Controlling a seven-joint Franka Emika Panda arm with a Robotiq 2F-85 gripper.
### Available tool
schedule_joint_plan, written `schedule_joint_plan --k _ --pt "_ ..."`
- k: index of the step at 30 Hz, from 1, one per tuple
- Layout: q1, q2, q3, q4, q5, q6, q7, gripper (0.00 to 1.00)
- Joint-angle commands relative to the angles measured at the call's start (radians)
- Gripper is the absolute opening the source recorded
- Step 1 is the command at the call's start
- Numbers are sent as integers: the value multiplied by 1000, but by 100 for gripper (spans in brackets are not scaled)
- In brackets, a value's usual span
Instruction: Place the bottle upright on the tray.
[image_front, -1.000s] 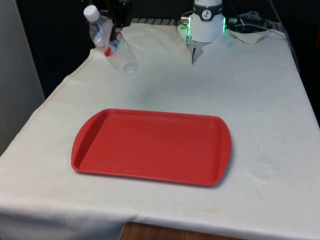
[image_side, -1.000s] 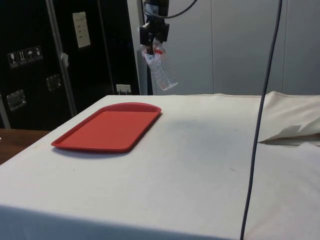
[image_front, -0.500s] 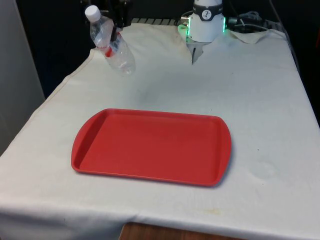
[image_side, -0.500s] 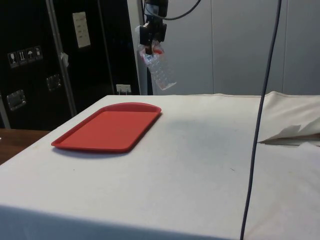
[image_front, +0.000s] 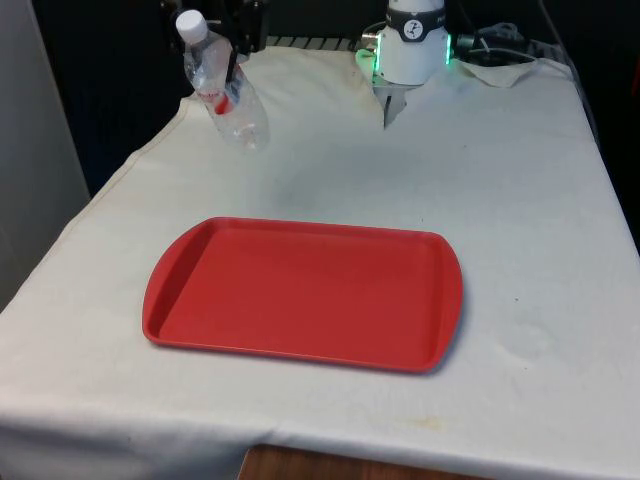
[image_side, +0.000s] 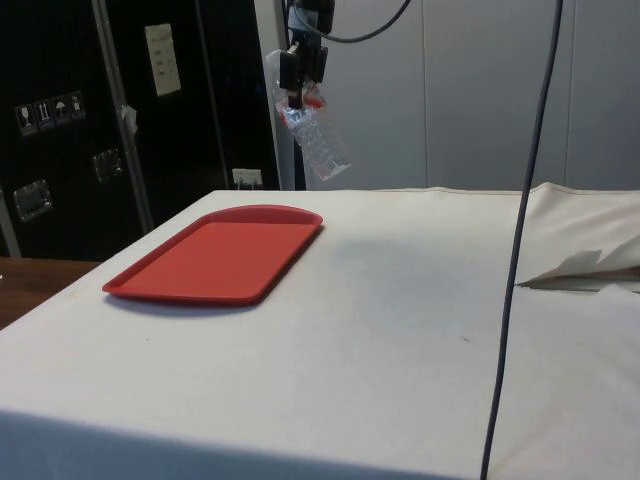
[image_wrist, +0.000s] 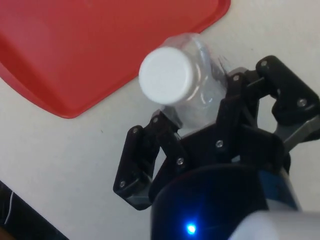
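Clear plastic bottle (image_front: 222, 88) with white cap (image_front: 191, 24), red label band around the middle; it hangs in the air at the upper left of the front view, well above the white cloth (image_front: 500, 200), not touching anything but the gripper. In the side view the bottle (image_side: 310, 125) is at top centre-left, beyond the far end of the tray.

Gripper (image_front: 236, 62) is clamped on the bottle around its upper body, near the red band, one finger on each side; the wrist view shows the gripper (image_wrist: 200, 131) squeezing the clear wall just behind the cap (image_wrist: 166, 76). Mid-body grip likely chosen so the base stays free to land first.

Orientation: long axis tilted, not vertical. In the front view the cap points up and toward the frame's left, the base down and toward the right. Cap is the high end, so it is roughly right way up, just leaning.

Red tray (image_front: 300, 295) lies flat on the cloth at centre frame, nothing on it, well apart from the bottle. In the side view the tray (image_side: 215, 255) sits left of centre, below the bottle.

Judgement: carry phase; bottle needs bringing over the tray and straightening before lowering. A leaning set-down could tip it, since it looks light and empty.
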Motion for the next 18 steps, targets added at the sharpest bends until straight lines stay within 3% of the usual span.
schedule_joint_plan --k 1,4,6,8,14,15,18 --pt "-3 1 6 3 14 4 -18 34" --pt "-3 2 7 4 22 4 -47 34" --pt "0 1 1 2 8 0 -30 34" --pt "-3 3 7 5 29 4 -71 34" --pt "-4 6 11 9 40 3 -116 34" --pt "0 2 4 4 23 0 -100 34" --pt "-4 13 13 17 49 3 -131 34"
